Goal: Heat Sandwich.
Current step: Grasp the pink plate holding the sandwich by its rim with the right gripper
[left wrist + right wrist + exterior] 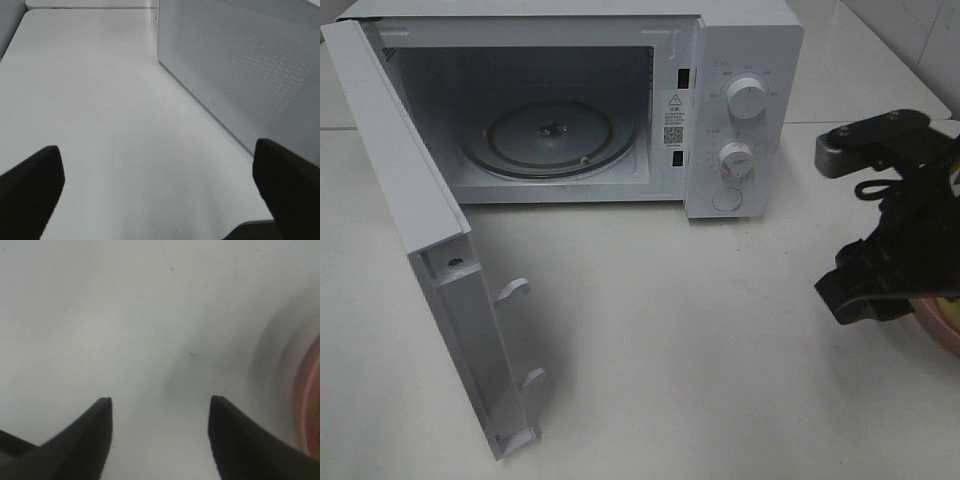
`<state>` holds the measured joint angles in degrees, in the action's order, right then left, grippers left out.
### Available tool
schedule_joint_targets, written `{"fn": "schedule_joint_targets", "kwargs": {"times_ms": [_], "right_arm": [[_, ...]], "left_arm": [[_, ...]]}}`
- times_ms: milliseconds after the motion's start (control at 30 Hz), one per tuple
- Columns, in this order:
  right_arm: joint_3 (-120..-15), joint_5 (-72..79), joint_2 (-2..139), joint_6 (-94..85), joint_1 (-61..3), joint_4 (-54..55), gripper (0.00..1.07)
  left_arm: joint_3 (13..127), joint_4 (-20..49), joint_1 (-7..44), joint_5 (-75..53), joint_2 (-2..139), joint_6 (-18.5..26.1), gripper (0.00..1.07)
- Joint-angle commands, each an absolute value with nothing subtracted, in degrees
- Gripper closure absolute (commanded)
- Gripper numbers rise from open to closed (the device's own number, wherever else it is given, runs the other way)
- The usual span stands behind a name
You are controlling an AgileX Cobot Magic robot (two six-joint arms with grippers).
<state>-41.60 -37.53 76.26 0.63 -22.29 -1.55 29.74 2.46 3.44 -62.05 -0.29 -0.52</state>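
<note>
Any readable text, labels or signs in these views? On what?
No words can be read.
Warning triangle and QR code on the sticker, microwave front frame; its print is too small.
Marks around the upper knob: too small.
Marks around the lower knob: too small.
Wrist views: no text.

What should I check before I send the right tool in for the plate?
1. Microwave door swung wide open: ok.
2. Glass turntable bare, with room for the plate: ok.
3. Right tool jaws apart, nothing between them: ok.
4. Right tool lined up on the pink plate: not ok. The rim lies outside the jaws, not between them.
5. Sandwich sitting on the plate: cannot tell. The arm hides most of the plate from the high camera and the right wrist view is blurred.
6. Left tool open, empty, over bare table beside the microwave's wall: ok.
</note>
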Motion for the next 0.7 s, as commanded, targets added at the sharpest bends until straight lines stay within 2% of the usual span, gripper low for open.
{"fn": "schedule_joint_targets", "kwargs": {"times_ms": [33, 67, 100, 133, 233, 500, 700], "right_arm": [[-42.6, -39.3, 75.3, 0.9, -19.4, -3.6, 0.32], [-42.6, -39.3, 75.3, 0.9, -19.4, -3.6, 0.32], [-43.1, -41.1, 75.3, 0.9, -18.0, -5.1, 0.24], [-43.4, -41.8, 75.3, 0.7, -17.2, -5.8, 0.2], [-44.3, -43.4, 75.3, 0.3, -14.5, -7.3, 0.17], [-45.1, -44.4, 75.3, 0.0, -6.5, -8.3, 0.2], [-45.1, -43.3, 75.5, 0.0, -4.1, -8.8, 0.2]], "left_arm": [[29.6, 2.4, 3.3, -61.3, -1.6, -0.9, 0.09], [29.6, 2.4, 3.3, -61.3, -1.6, -0.9, 0.09], [29.6, 2.4, 3.3, -61.3, -1.6, -0.9, 0.09], [29.6, 2.4, 3.3, -61.3, -1.6, -0.9, 0.09], [29.6, 2.4, 3.3, -61.3, -1.6, -0.9, 0.09], [29.6, 2.4, 3.3, -61.3, -1.6, -0.9, 0.09], [29.6, 2.4, 3.3, -61.3, -1.6, -0.9, 0.09]]}}
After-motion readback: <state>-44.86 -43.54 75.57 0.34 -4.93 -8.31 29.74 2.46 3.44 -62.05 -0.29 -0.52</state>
